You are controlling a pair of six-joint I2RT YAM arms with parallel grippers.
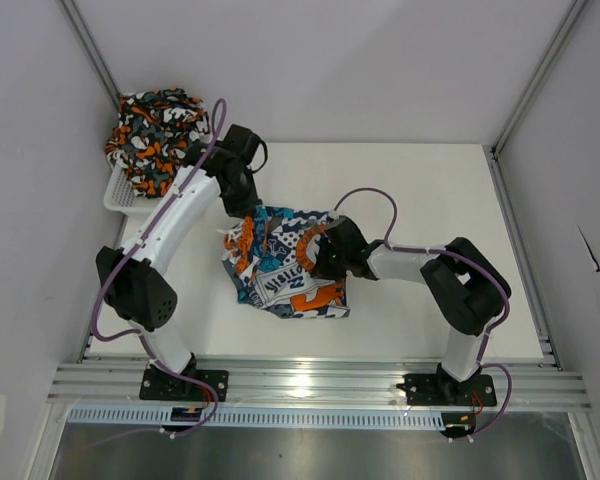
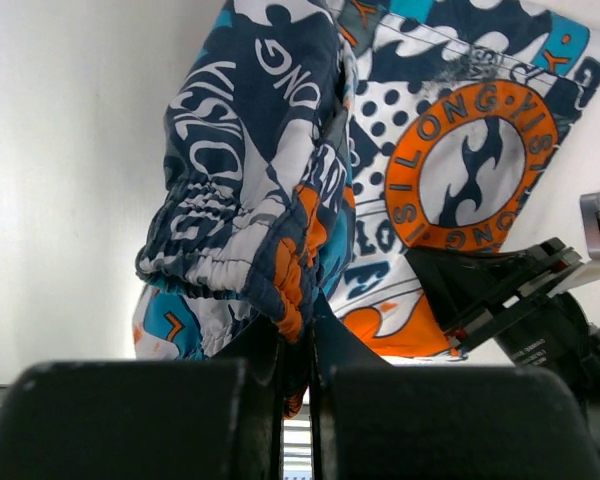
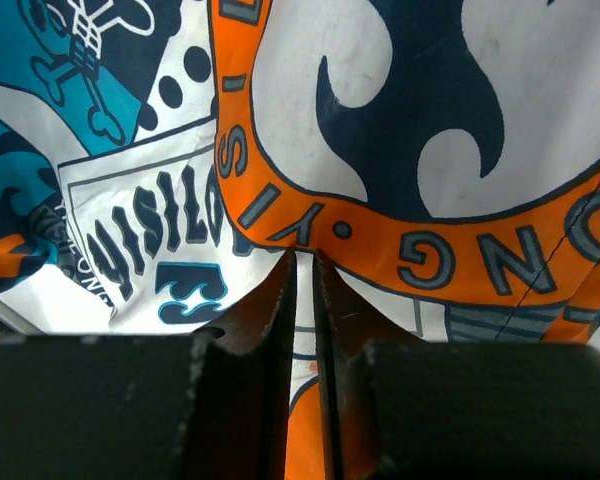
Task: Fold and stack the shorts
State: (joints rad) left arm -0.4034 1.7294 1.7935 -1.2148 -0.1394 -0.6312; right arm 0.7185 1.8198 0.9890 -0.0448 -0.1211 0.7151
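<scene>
Arms [image 1: 180, 215] white, blk joints [image 1: 140, 290], purple cables [image 1: 366, 190].

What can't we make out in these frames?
Top view: left gripper and right gripper fingertips, hidden by their own wrists and the cloth.
Top view: Basket inside, covered by camo shorts.
Top view: Patchwork shorts underside and layers, bunched up.
Wrist views: shorts' outline, cut off by frame edges.

A white table [image 1: 440, 200] sits boxed in by plain pale walls [image 1: 310, 60]. Aluminium posts [image 1: 538, 75] mark the back corners, and a ribbed rail [image 1: 310, 383] spans the near edge
</scene>
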